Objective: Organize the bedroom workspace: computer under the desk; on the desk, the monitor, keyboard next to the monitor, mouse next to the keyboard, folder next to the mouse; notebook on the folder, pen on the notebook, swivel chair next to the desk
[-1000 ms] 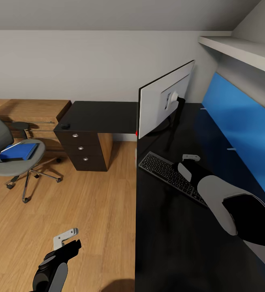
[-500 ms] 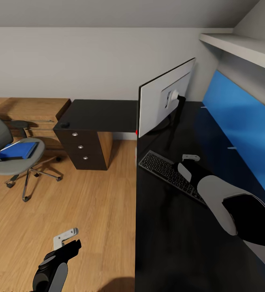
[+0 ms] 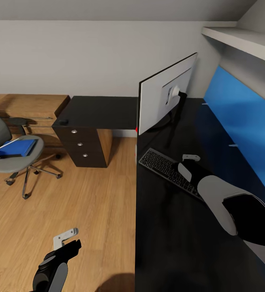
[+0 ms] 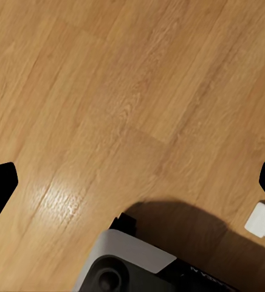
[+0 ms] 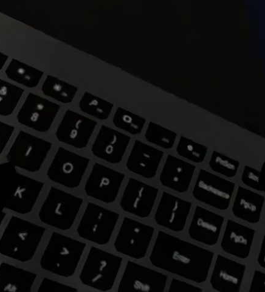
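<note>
Black tabletop [image 3: 169, 243] carries the keyboard [image 3: 169, 172], long axis diagonal. Right claw [image 3: 188, 160] hovers directly above it, fingers apart, nearer than the left claw [image 3: 65, 239], also apart.

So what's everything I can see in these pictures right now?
desk: one, glossy black top, L-shaped, with a dark drawer unit
monitor: one, light grey back toward us, standing on the desk
keyboard: one, dark grey keys, on the desk in front of the monitor
mouse: one, small and dark, at the desk's far left corner
swivel chair: one, grey, on the wood floor at left
folder: one, bright blue, lying on the chair seat
wall panel: one, blue, behind the desk at right
left gripper: one, over the floor, fingers apart
right gripper: one, over the keyboard, fingers apart
</note>
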### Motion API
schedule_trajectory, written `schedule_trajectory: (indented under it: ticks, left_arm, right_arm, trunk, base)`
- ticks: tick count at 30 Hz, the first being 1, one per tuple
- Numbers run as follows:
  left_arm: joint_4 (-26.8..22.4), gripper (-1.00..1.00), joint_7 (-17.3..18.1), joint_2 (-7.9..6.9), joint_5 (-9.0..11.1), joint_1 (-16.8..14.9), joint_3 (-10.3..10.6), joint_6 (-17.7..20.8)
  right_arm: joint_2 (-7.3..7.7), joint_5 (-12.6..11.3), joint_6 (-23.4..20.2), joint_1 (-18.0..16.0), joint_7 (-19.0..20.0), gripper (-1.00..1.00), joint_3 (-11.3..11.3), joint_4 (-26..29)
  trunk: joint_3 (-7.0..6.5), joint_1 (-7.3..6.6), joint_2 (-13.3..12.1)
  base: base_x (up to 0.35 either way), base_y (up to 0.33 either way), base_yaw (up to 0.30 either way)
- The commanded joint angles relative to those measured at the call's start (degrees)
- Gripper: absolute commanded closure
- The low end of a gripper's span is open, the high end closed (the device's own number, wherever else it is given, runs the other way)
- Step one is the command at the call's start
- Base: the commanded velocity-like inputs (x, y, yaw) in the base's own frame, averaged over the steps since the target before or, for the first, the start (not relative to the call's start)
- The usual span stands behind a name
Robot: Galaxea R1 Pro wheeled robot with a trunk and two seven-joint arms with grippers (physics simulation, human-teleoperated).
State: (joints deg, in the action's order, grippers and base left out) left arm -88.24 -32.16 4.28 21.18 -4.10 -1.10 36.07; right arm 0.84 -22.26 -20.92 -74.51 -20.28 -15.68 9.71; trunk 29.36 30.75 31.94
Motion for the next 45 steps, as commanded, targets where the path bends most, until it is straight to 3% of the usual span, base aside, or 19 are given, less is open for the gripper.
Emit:
schedule_trajectory:
  ticks: [1, 45]
  left_arm:
    - [-0.09, -1.00, -0.44, 0.03, 0.61, -0.03, -0.04, 0.14]
    - [-0.09, -1.00, -0.44, 0.03, 0.53, -0.03, -0.04, 0.14]
  right_arm:
    - [0.04, -0.51, -0.37, -0.02, -0.28, -1.00, -0.49, 0.13]
    - [0.04, -0.51, -0.44, -0.02, -0.28, -1.00, -0.49, 0.05]
  trunk:
    - [0.16, 0.02, 0.07]
    - [4.10, 0.02, 0.07]
  base:
    - [0.000, 0.000, 0.000]
    - [0.000, 0.000, 0.000]
